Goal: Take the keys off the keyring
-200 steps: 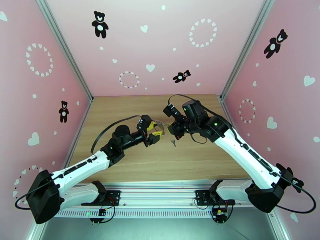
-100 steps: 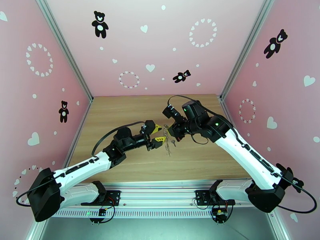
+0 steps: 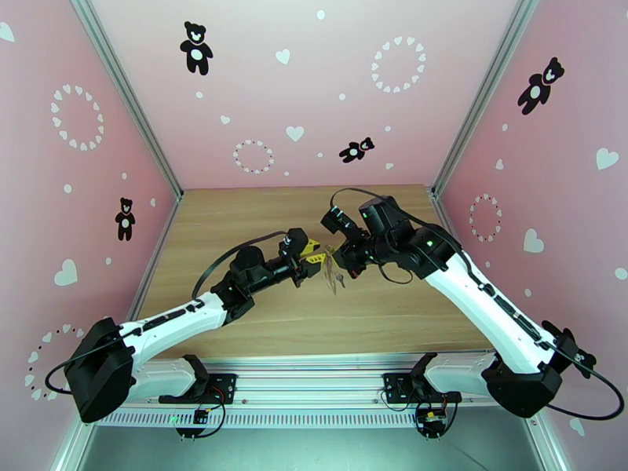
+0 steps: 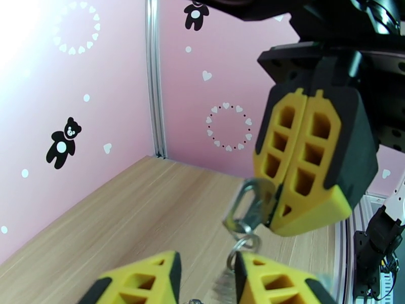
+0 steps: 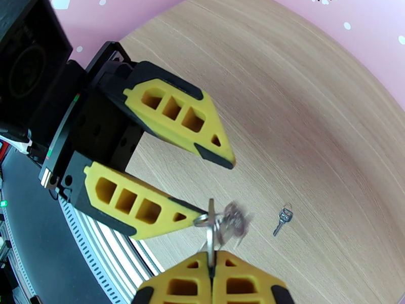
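The keyring (image 4: 237, 225) hangs in the air over the middle of the desk (image 3: 235, 213). The right gripper (image 4: 289, 219) holds it, both fingers clenched flat on the upper end of its metal loop. The left gripper (image 5: 216, 188) sits just beside it with its fingers apart. They stand either side of the dangling bunch (image 5: 234, 223) below the loop, and the lower fingertip seems to touch the little ring there. It hasn't clamped on anything that I can see.

From where I stand, this looks like light, fiddly stuff. The loop is thin, hard, shiny metal, likely to slide or twist between soft fingers. The bunch below it is loose and will probably swing at the slightest nudge; it shows blurred in the right wrist view. The loop itself is the stiffest part, so I'd say the right gripper has the sensible hold. The other one would do best to pinch a key by its round head, flat side to the pads, rather than grab at the chain.

Counting: one keyring, two grippers and one loose key (image 5: 282, 219). That key lies flat near the middle of the desk, apart from everything else. I can't count how many keys hang in the bunch; it's too smeared.
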Controlling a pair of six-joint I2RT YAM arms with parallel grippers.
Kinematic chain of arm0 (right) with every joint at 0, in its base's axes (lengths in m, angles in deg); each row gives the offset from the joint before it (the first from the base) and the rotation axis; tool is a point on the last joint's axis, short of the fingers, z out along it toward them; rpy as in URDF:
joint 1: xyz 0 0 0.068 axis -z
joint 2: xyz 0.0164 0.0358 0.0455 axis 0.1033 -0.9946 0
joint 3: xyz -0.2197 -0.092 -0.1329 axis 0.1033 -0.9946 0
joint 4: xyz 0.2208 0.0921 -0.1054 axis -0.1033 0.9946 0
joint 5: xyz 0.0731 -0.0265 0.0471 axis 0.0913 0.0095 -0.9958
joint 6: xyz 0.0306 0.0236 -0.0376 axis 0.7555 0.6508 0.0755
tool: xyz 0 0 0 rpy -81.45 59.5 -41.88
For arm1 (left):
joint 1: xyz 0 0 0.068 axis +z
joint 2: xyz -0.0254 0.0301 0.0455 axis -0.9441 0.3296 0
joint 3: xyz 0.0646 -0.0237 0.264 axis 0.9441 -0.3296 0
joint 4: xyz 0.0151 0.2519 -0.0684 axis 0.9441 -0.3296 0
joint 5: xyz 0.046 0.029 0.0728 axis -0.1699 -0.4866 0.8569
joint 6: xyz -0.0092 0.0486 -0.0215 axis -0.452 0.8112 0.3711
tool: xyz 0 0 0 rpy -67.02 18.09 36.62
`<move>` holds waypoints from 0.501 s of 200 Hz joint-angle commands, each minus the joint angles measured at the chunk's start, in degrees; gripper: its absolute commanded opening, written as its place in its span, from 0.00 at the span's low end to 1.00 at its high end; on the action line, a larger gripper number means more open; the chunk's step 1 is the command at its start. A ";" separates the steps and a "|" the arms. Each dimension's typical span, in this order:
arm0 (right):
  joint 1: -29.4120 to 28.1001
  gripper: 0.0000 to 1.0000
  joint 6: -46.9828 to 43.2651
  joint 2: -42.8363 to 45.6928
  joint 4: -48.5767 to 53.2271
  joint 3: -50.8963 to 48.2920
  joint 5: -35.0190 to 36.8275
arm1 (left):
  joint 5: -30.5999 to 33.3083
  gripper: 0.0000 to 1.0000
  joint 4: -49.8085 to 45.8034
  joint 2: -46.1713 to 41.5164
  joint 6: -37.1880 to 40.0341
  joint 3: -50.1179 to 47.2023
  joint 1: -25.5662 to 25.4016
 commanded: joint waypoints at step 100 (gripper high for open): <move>-0.24 0.00 -0.51 3.72 1.07 1.50 1.65 | -9.93 0.14 -4.61 2.67 2.25 7.15 -0.25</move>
